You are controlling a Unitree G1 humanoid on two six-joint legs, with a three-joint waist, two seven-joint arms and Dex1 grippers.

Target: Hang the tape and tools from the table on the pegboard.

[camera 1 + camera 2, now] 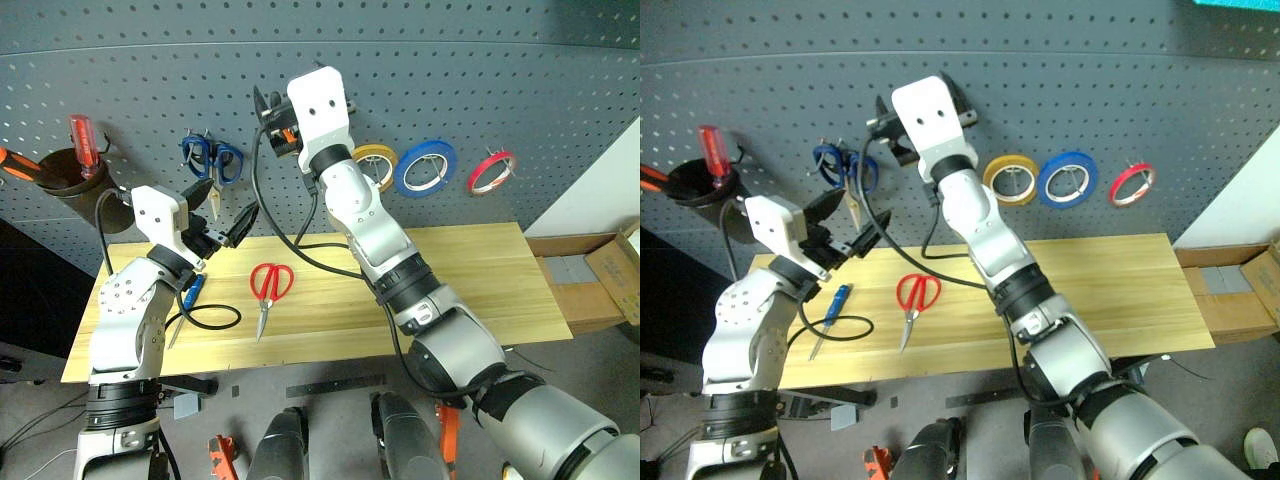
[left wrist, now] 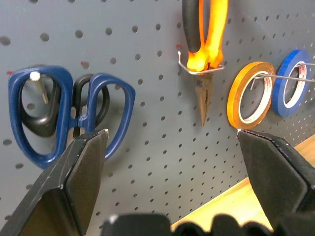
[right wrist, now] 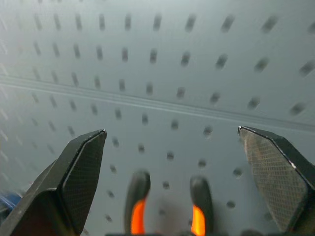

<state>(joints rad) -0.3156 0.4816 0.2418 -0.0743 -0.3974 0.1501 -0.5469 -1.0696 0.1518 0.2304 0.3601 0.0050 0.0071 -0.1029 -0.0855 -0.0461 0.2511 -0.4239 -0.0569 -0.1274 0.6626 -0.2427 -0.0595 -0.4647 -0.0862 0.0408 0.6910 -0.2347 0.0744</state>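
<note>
The orange-and-black pliers (image 2: 204, 46) hang nose down from a metal hook on the grey pegboard (image 1: 480, 80). My right gripper (image 3: 172, 130) is open just in front of them, a finger on either side of their arms (image 3: 138, 204) without touching. The red tape (image 1: 490, 172) hangs on a hook at the right. Red-looped scissors (image 1: 270, 285) and the blue screwdriver (image 1: 190, 295) lie on the wooden table (image 1: 460, 270). Above the screwdriver my left gripper (image 1: 222, 208) is open and empty, facing the board.
Blue-looped scissors (image 2: 69, 110), a yellow roll (image 1: 375, 165) and a blue roll (image 1: 425, 167) hang on the board. A red screwdriver (image 1: 82, 145) stands in a black cup at the left. A black cable loop (image 1: 210, 317) lies by the blue screwdriver. A cardboard box (image 1: 600, 280) sits past the table's right end.
</note>
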